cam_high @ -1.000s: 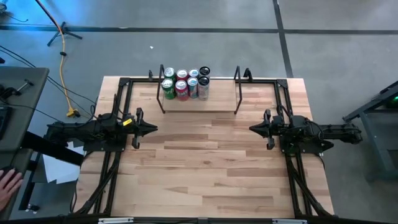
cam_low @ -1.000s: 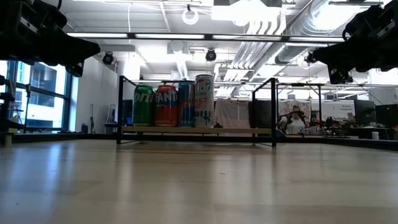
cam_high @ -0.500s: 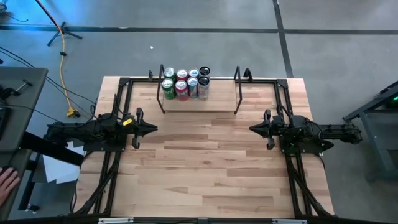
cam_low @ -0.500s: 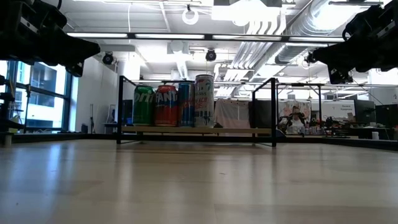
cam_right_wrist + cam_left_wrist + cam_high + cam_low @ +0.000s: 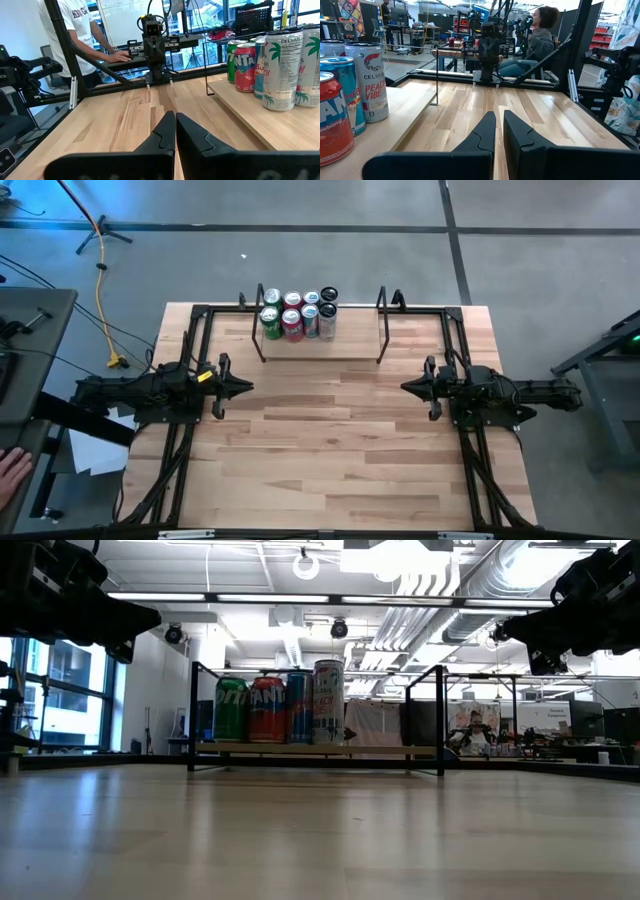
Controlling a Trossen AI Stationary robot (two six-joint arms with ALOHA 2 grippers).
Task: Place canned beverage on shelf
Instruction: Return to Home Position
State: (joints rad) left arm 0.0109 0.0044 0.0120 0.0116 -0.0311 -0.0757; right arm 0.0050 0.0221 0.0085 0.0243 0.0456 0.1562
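Several cans (image 5: 298, 314) stand upright in a cluster on the left part of the shelf (image 5: 350, 340), a pale-wood board with black wire uprights at the table's far edge. They also show in the low view (image 5: 280, 708). My left gripper (image 5: 250, 387) hovers above the table at the left, shut and empty; its fingers nearly meet in the left wrist view (image 5: 499, 131). My right gripper (image 5: 404, 387) hovers at the right, shut and empty, its fingers together in the right wrist view (image 5: 175, 131). Both point at each other across the table.
The right half of the shelf board (image 5: 355, 330) is bare. Black frame rails (image 5: 200, 315) run along the table's edges. A person sits beyond the table in the left wrist view (image 5: 540, 35); another stands at a bench in the right wrist view (image 5: 80, 30). A hand (image 5: 12, 472) shows off the table's left.
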